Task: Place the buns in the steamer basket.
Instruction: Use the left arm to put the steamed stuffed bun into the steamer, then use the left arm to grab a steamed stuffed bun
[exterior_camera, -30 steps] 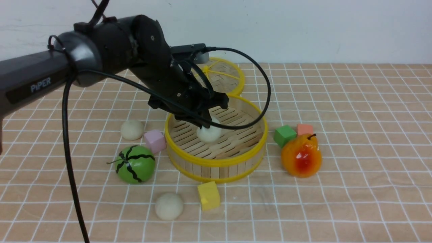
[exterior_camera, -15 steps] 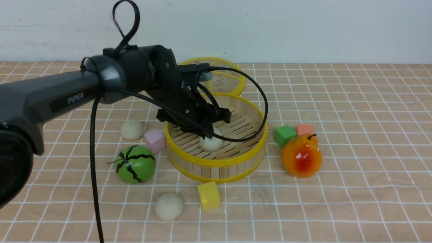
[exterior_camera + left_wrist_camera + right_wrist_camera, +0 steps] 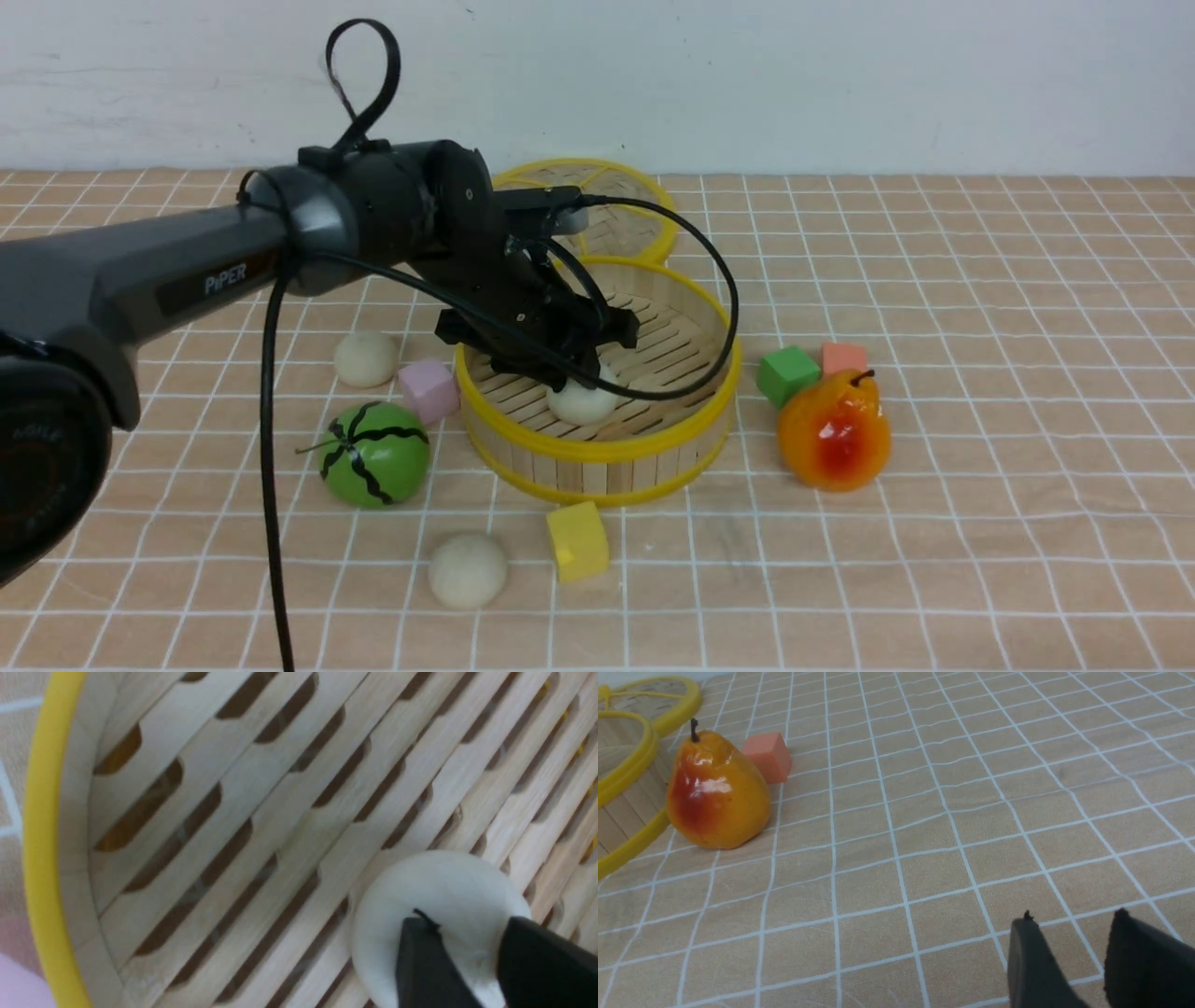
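Note:
The steamer basket [image 3: 597, 446] stands mid-table. My left gripper [image 3: 571, 376] reaches down inside it and is opening to let go of a bun [image 3: 585, 404] that sits low, at or just above the slatted floor. In the left wrist view the two black fingers [image 3: 423, 956] stand apart at that bun [image 3: 434, 882] over the slats [image 3: 261, 812]. A second bun [image 3: 366, 358] lies left of the basket. A third bun [image 3: 468, 569] lies in front of it. My right gripper [image 3: 1071, 914] is open and empty over bare cloth, out of the front view.
The woven lid [image 3: 625, 219] lies behind the basket. A green watermelon toy [image 3: 373, 455] and pink cube [image 3: 428, 390] sit to the basket's left, a yellow cube [image 3: 576, 539] in front. A green cube [image 3: 787, 374], orange cube [image 3: 843, 357] and pear [image 3: 834, 429] sit to its right.
My left arm has come down, lowering the gripper and its bun deeper into the basket and slightly toward the front. The other buns have not moved.

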